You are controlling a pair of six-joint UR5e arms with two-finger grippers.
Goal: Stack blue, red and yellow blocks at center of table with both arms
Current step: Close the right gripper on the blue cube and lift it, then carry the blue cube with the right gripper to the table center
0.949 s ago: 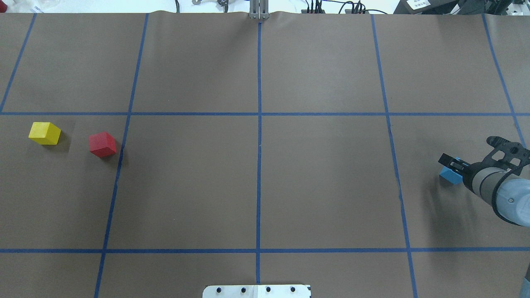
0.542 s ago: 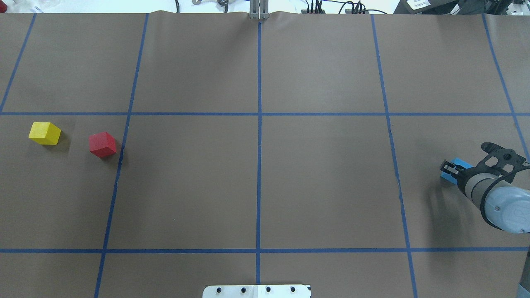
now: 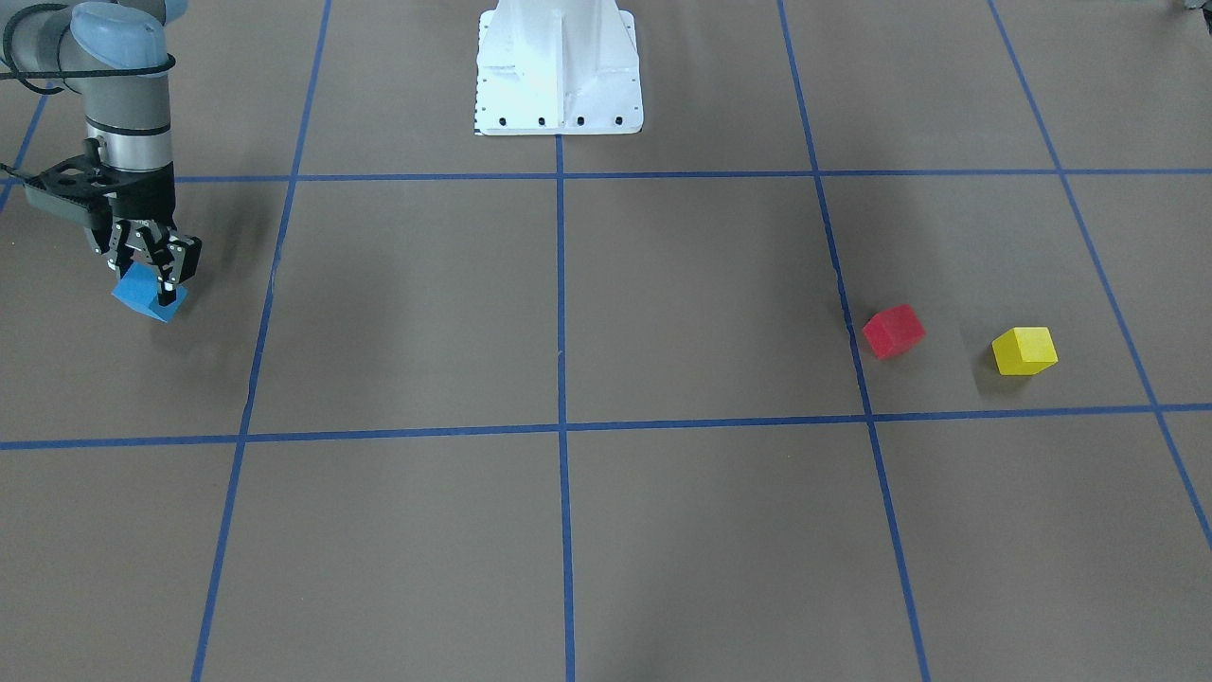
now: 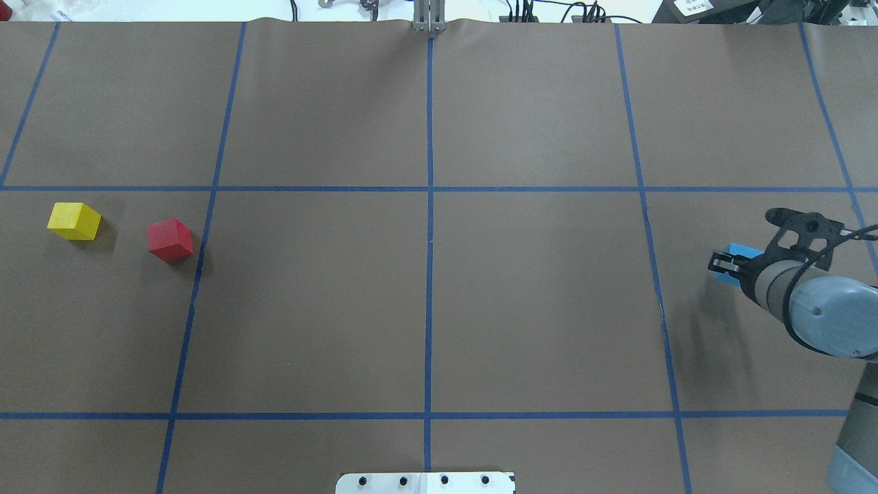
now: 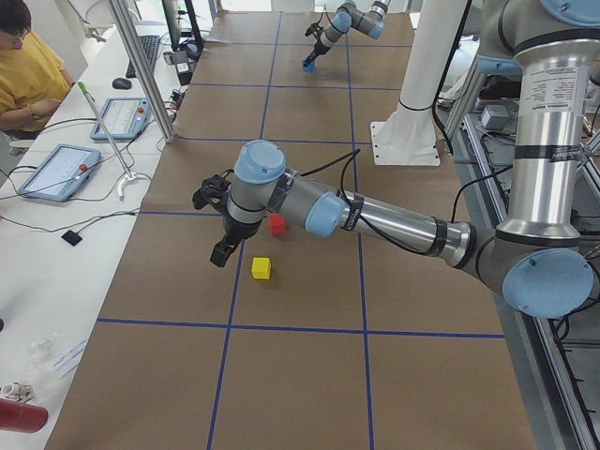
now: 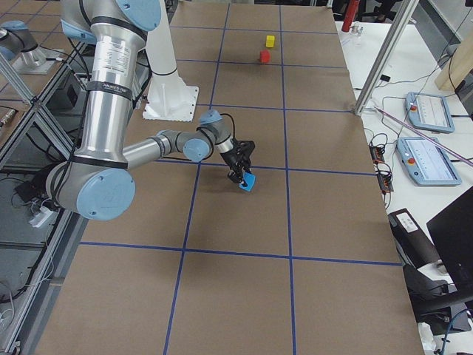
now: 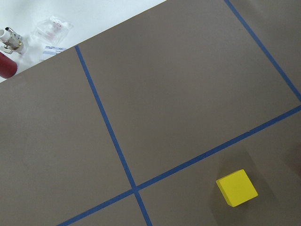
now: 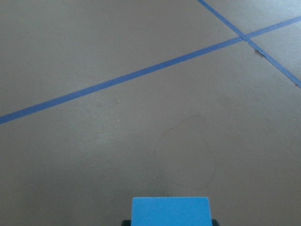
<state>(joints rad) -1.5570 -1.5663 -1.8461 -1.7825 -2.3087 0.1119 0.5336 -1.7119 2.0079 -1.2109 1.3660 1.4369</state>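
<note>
My right gripper (image 3: 151, 275) is shut on the blue block (image 3: 144, 296) and holds it just above the table at the robot's right end. The gripper (image 4: 726, 265) and the block (image 4: 739, 250) also show in the overhead view, and the block (image 8: 170, 209) fills the bottom of the right wrist view. The red block (image 4: 169, 239) and yellow block (image 4: 73, 220) lie side by side at the left end. My left gripper (image 5: 219, 255) hangs beside the yellow block (image 5: 262, 268); I cannot tell if it is open. The left wrist view shows the yellow block (image 7: 236, 188).
The white robot base plate (image 4: 425, 482) sits at the near middle edge. Blue tape lines divide the brown table cover (image 4: 535, 302). A red bottle (image 7: 6, 67) and a plastic bag lie off the table's left end. An operator's tablets (image 5: 58, 169) lie on a side bench.
My right gripper has moved away from the robot and slightly toward the table's middle, carrying the blue block with it. The red and yellow blocks have not moved.
</note>
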